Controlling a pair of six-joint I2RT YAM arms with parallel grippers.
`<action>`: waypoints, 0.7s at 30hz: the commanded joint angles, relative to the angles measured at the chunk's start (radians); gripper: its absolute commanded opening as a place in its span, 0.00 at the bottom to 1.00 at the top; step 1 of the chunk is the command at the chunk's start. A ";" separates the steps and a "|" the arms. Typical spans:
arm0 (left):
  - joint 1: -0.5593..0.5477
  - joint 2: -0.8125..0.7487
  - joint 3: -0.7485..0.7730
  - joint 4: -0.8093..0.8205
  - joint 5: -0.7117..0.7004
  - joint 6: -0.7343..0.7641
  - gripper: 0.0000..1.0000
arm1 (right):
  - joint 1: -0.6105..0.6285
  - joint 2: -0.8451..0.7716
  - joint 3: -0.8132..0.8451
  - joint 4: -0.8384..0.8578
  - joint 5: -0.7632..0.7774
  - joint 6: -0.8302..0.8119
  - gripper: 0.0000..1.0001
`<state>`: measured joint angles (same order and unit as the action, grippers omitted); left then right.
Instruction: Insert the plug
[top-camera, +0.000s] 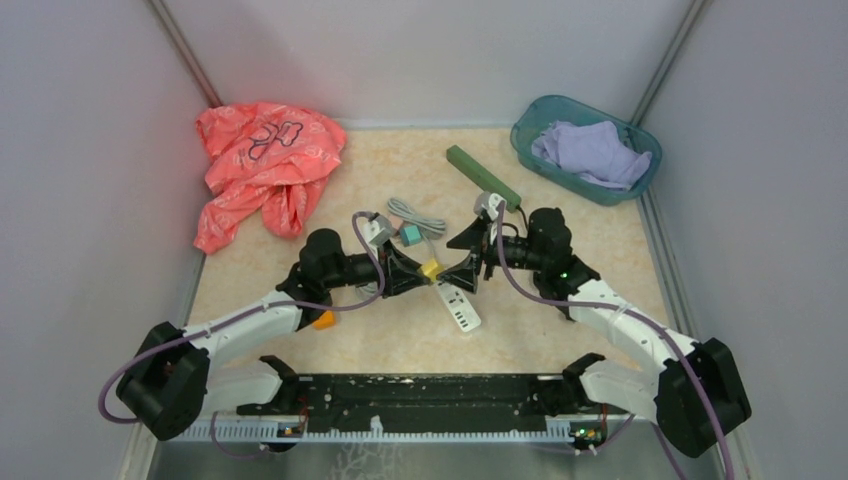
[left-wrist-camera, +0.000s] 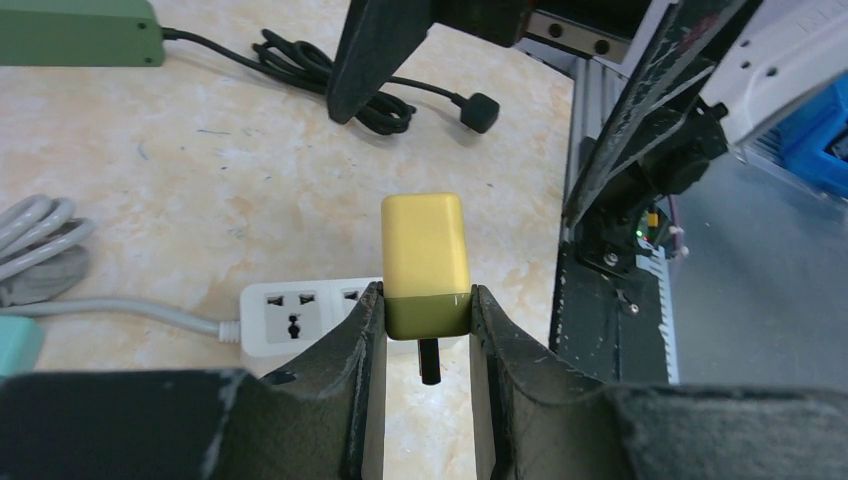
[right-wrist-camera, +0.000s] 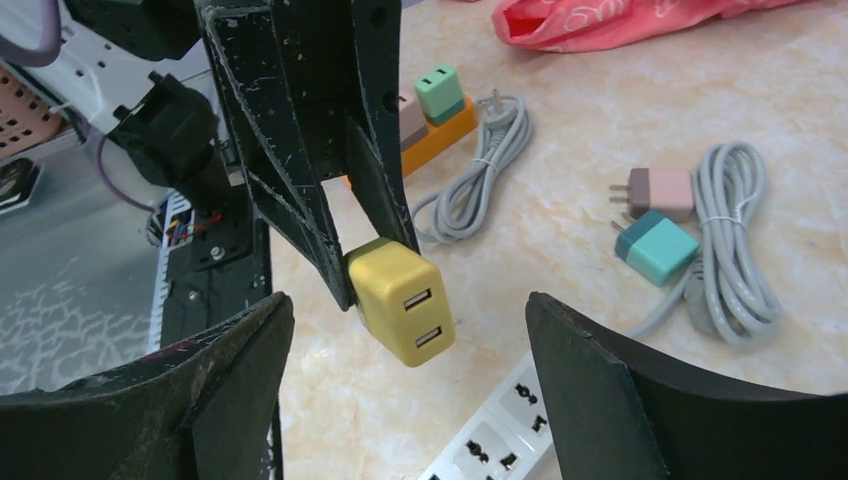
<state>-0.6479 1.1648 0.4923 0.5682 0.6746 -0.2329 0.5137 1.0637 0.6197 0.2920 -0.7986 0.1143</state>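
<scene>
- Pinching the yellow plug (left-wrist-camera: 425, 262) by its two flat sides, the left hand (left-wrist-camera: 425, 300) is closed tight on it, at the end where the pins come out.
- The plug hangs clear of the surface (top-camera: 600, 290), just over one end of the white strip (left-wrist-camera: 300, 310). One dark pin shows below the body, between the fingers.
- The right hand (right-wrist-camera: 407, 305) faces it with jaws spread wide, one on either side of the plug. It touches neither the plug nor anything else and holds nothing.
- I'd judge the plug small, light and stiff, a hard plastic block that won't give under a squeeze.
- Its shell looks smooth and glossy, so it could slide or twist in the pinch once the pins meet resistance.
- The flat sides are the sensible place to grip, as now, leaving the pins free. The port face, turned toward the right hand, offers something to push on.
- The strip looks light too and lies loose, so it may shift unless steadied.
- One container is in sight: a teal basket (top-camera: 527, 148) at the far right corner. It holds a crumpled lilac cloth (top-camera: 592, 152) and nothing else I can make out.
</scene>
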 joint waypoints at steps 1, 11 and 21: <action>0.004 -0.014 0.025 0.044 0.134 0.034 0.00 | -0.012 0.004 -0.012 0.111 -0.139 -0.065 0.85; 0.004 -0.026 0.034 0.068 0.197 0.019 0.00 | -0.012 0.095 0.028 0.084 -0.304 -0.077 0.65; 0.004 -0.006 0.032 0.121 0.235 -0.016 0.01 | -0.006 0.135 0.035 0.121 -0.377 -0.051 0.55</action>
<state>-0.6479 1.1572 0.4938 0.6216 0.8619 -0.2359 0.5137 1.2057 0.6044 0.3485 -1.1130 0.0731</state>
